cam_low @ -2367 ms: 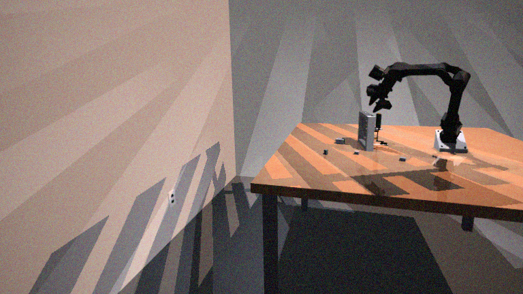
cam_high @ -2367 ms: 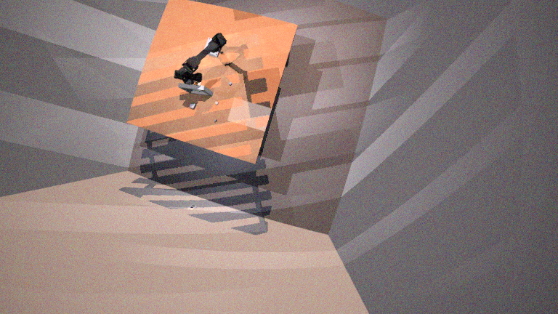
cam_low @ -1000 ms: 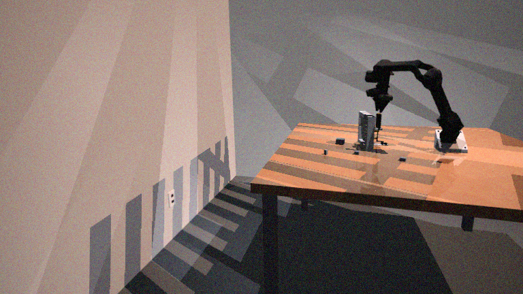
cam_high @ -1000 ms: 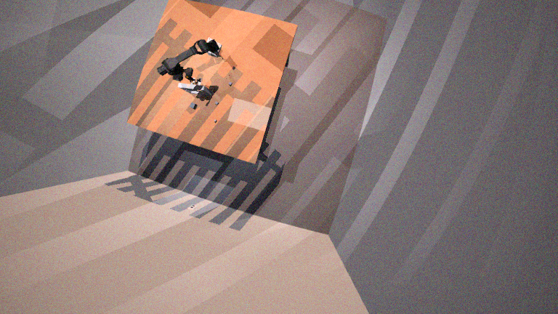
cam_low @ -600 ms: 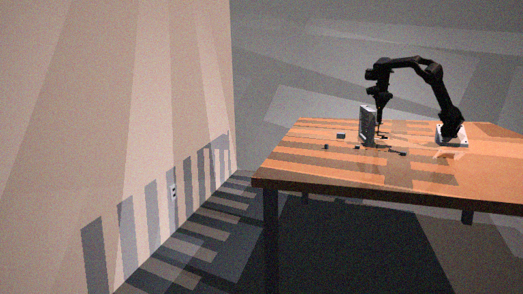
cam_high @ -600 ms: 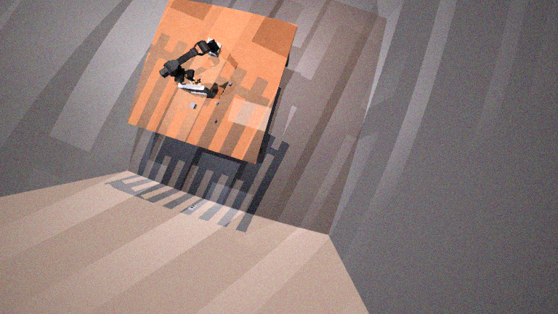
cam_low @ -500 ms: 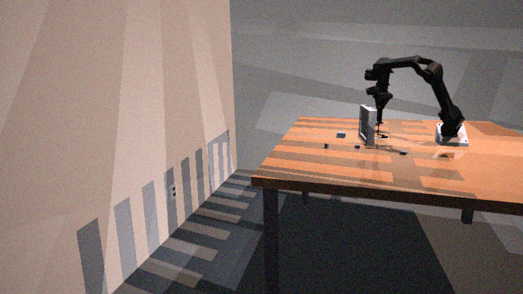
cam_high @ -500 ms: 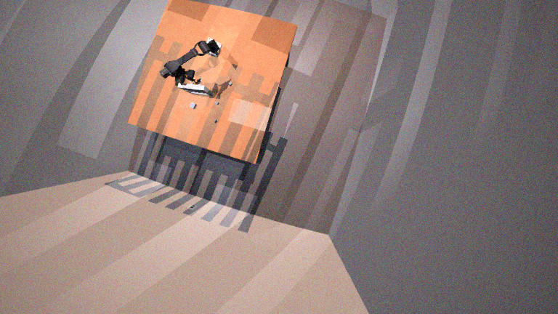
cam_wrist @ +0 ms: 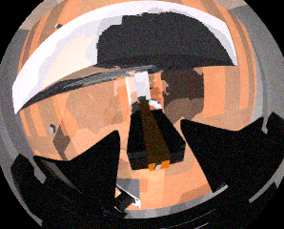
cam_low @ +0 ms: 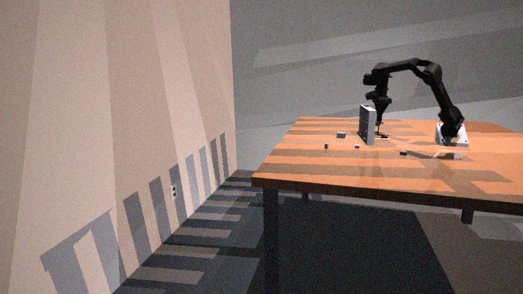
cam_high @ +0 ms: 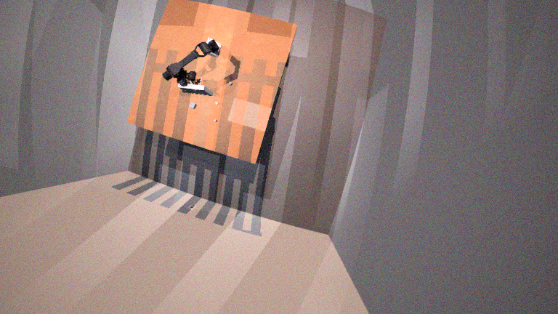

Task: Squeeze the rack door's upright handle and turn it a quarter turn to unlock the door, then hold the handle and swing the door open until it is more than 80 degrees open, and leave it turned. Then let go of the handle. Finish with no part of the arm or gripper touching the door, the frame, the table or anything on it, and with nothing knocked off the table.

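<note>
Counting from above gives one arm (cam_high: 188,60) (cam_low: 442,96), one upright pale panel (cam_high: 192,83) (cam_low: 370,126) (cam_wrist: 61,52) and four small blocks (cam_high: 192,105) (cam_low: 340,135) on the counter (cam_high: 246,80) (cam_low: 327,167) (cam_wrist: 230,95). The panel stands nearer the counter's left edge than its right in the top view, and one block lies toward the lower edge. The arm rises from its white base plate (cam_high: 209,40) (cam_low: 464,140), arches across, and bends down so the gripper (cam_low: 379,121) (cam_wrist: 150,129) points at the counter beside the panel. The fingers stand apart, clamped on nothing. The black-and-orange handle (cam_wrist: 156,138) shows between and below them, beside the panel. Whether they touch it I cannot tell. The handle is too small to make out in the exterior view, and the wrist view cuts off the finger bases.
</note>
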### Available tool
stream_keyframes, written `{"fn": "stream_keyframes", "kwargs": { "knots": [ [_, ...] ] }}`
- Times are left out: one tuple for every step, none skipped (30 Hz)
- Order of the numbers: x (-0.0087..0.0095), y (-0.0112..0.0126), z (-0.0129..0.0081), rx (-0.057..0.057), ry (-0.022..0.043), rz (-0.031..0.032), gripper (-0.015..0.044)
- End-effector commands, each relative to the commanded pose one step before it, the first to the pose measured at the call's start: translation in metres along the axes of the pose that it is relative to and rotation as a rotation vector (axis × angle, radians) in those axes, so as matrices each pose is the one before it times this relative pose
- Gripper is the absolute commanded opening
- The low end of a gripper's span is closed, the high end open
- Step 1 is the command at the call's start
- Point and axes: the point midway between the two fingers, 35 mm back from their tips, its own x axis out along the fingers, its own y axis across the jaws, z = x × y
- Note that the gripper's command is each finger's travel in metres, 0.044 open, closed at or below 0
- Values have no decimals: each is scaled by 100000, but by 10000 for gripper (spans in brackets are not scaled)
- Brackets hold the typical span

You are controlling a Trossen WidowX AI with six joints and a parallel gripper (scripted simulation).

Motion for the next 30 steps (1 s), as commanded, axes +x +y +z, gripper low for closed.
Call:
{"fn": "stream_keyframes", "kwargs": {
  "knots": [
    [777,17,-217,968,1615,-80,298],
    [27,2,-1,12,34,-4,298],
    [0,0,0,0,0,0,272],
    [0,0,0,0,0,0,246],
    [0,0,0,0,0,0,220],
    [0,0,0,0,0,0,193],
    [0,0,0,0,0,0,167],
    [0,0,0,0,0,0,141],
    [0,0,0,0,0,0,115],
    [0,0,0,0,0,0,108],
    [0,0,0,0,0,0,101],
    [0,0,0,0,0,0,95],
    [0,0,0,0,0,0,88],
    [0,0,0,0,0,0,81],
    [0,0,0,0,0,0,75],
    [0,0,0,0,0,0,68],
    [0,0,0,0,0,0,61],
    [0,0,0,0,0,0,55],
    [0,0,0,0,0,0,48],
    [0,0,0,0,0,0,41],
    [0,0,0,0,0,0,35],
    [0,0,0,0,0,0,28],
    [0,0,0,0,0,0,26],
    [0,0,0,0,0,0,26],
    [0,0,0,0,0,0,26],
    [0,0,0,809,0,0,26],
    [0,0,0,2428,0,0,26],
    [0,0,0,4047,-1,0,26],
    [0,0,0,4926,-1,-1,26],
    [0,0,0,4928,-1,0,26]
  ]
}}
